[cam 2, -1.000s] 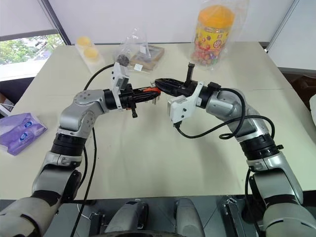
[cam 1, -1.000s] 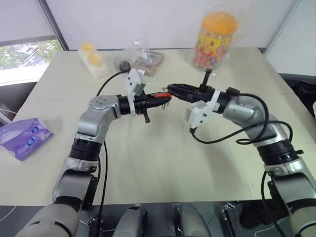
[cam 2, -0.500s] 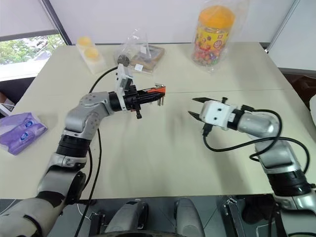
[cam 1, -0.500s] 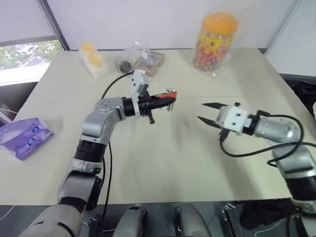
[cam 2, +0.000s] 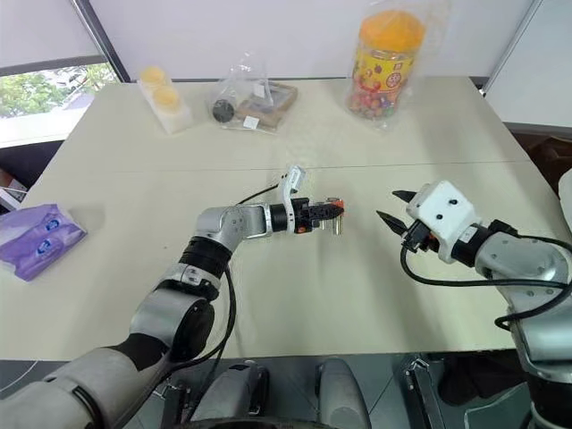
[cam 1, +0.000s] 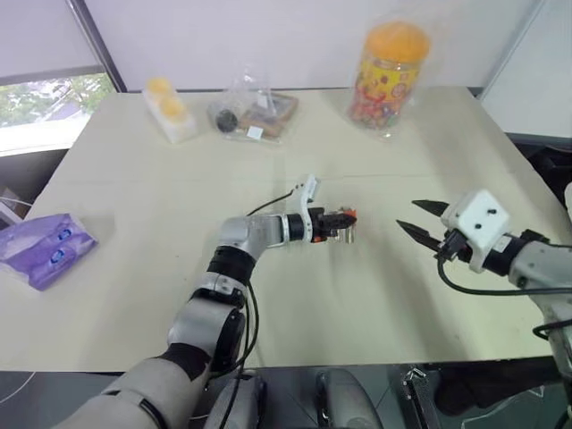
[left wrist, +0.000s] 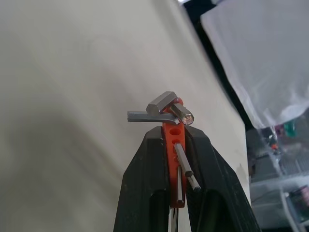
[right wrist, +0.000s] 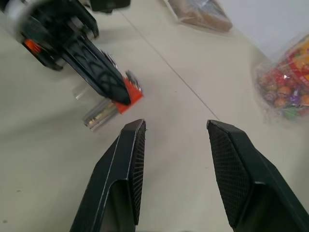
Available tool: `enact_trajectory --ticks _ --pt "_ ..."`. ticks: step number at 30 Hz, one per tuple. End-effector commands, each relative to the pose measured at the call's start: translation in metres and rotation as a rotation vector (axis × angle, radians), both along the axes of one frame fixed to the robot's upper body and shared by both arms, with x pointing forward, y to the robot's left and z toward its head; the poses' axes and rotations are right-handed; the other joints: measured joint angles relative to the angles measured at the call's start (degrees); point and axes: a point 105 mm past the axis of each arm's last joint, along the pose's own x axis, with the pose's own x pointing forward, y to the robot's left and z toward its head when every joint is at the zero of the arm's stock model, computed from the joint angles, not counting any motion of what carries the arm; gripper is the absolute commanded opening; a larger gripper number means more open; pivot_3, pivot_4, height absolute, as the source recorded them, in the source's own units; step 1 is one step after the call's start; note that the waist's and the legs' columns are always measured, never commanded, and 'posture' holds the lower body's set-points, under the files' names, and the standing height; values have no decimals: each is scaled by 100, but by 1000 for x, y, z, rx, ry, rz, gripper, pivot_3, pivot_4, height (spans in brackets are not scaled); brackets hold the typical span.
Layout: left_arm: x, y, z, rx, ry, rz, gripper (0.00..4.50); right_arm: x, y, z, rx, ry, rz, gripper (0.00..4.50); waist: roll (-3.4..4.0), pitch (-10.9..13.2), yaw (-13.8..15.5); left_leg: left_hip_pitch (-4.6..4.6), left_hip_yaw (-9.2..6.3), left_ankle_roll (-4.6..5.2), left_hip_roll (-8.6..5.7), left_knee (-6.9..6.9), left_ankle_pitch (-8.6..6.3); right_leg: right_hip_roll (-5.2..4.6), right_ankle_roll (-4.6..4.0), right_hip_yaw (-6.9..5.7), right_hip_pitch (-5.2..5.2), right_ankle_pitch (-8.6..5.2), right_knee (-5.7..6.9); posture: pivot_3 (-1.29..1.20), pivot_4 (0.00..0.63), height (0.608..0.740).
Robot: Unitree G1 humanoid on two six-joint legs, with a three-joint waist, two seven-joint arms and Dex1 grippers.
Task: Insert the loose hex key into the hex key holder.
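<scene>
The left gripper is clenched on the red holder, low over the table. The right gripper stands released and empty, well apart. The keys stick out of the holder.

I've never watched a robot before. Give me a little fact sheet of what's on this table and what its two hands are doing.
Left gripper: shut on the small red-orange plastic hex key holder, held low over the table
Holder contents: short grey metal keys sticking out of the block
Right gripper: open, holding nothing, apart from the holder
Surface: pale beige table
Far edge: orange-lidded clear candy jar, clear bag of small items, yellow-topped pack
Robot's left edge: purple tissue pack
</scene>
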Motion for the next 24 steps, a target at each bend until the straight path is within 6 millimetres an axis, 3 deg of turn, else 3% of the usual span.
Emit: enact_trajectory --ticks 1,6,11,14,16,24 --pt "4 -2 4 -16 60 24 0 -6 2 11 -10 -56 -17 2055 0 0 9 0 0 0 0 1 0 0 0 0 0 0 0 0 150 740" --pt "5 6 -10 39 112 50 0 -7 4 8 -15 -55 -27 2055 2 -2 7 1 0 -1 -1 0 0 -1 0 0 0 0 0 0 150 740" --pt "6 20 -14 91 113 55 2128 -4 6 6 -18 -55 -20 2127 1 -3 -5 2 -1 -1 0 -1 0 0 0 1 0 0 1 0 150 740" --pt "10 38 -19 158 112 76 3759 -2 7 5 -22 -53 -15 2127 -1 -7 -23 7 2 -2 0 1 1 0 0 3 5 0 0 0 150 740" --pt "13 52 -19 210 92 92 4413 0 7 4 -27 -53 -12 2127 -1 -11 -50 20 3 -2 5 -1 1 0 0 5 16 0 0 0 150 740" --pt "20 104 13 387 -292 13 4413 3 2 -2 -96 10 36 2127 2 -13 -66 83 4 -3 6 -34 -1 4 0 24 34 0 5 0 150 740"
